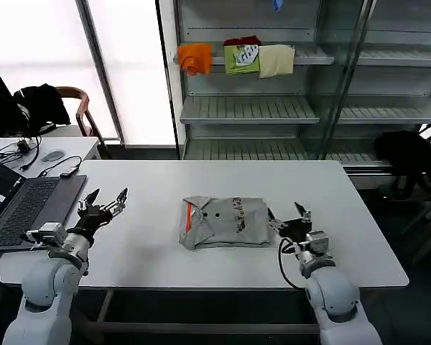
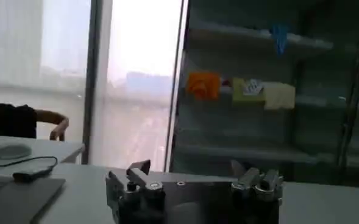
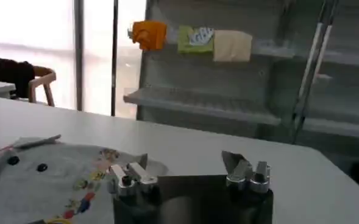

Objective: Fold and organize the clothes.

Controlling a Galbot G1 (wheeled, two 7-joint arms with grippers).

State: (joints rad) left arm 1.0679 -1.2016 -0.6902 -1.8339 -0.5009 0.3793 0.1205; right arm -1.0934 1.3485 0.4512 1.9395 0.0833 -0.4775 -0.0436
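We saw the folded grey shirt [image 1: 225, 222] at the middle of the table [image 1: 359, 215], long axis left to right. Our right gripper [image 1: 287, 220] stood open just beside its right edge, much nearer than our open left gripper [image 1: 105, 203].

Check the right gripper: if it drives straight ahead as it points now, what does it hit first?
Probably nothing close: the open right gripper points past the shirt, over bare table towards the shelf. Depth is unclear.
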